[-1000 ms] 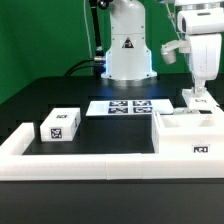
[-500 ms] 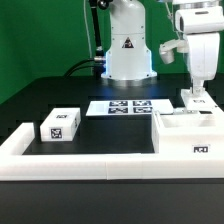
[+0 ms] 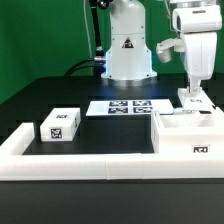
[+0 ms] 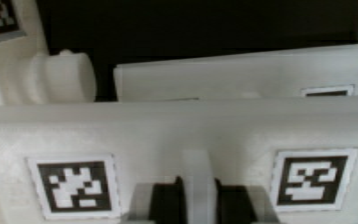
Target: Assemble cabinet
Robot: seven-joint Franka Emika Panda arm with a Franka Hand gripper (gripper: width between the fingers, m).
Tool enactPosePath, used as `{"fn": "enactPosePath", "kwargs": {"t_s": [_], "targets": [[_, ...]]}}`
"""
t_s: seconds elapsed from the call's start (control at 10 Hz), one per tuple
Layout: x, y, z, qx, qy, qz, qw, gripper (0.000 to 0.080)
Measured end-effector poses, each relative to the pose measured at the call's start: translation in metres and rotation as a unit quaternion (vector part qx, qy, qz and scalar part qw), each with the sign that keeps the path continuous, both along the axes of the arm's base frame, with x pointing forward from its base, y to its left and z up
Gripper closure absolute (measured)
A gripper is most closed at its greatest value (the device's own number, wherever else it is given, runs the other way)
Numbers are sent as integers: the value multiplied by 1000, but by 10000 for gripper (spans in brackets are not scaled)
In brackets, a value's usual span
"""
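The large white cabinet box (image 3: 176,140) stands at the exterior view's right, with a tag on its front. My gripper (image 3: 192,91) hangs just above its back edge, shut on a small white tagged part (image 3: 194,101). In the wrist view my gripper (image 4: 195,206) pinches a thin raised ridge on that part's face, with a tag on each side of the fingers. More white walls (image 4: 229,75) show beyond it. A second small white drawer-like box (image 3: 60,124) with tags lies on the table at the exterior view's left.
A long low white L-shaped rail (image 3: 90,160) runs along the front and up the left side. The marker board (image 3: 125,105) lies flat behind the middle. The robot's base (image 3: 128,50) stands at the back.
My gripper and the held part have shifted slightly toward the exterior view's left. Everything else is still.
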State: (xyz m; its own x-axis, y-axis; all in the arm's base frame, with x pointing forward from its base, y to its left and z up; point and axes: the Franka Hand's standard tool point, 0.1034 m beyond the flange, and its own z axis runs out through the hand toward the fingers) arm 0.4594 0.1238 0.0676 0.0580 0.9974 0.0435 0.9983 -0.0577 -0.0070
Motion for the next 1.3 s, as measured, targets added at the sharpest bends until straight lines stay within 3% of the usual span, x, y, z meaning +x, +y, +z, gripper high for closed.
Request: {"fn": "enactPosePath", "kwargs": {"t_s": [0.5,0.8,1.1,1.3], "targets": [[6,2,-2,0,6,-1,1000,738],[25,5,1,4,1,-3,1000,738],[50,2,-6,7,3,5,1000,738],[50,2,-6,8,3,0,1000,738]]}}
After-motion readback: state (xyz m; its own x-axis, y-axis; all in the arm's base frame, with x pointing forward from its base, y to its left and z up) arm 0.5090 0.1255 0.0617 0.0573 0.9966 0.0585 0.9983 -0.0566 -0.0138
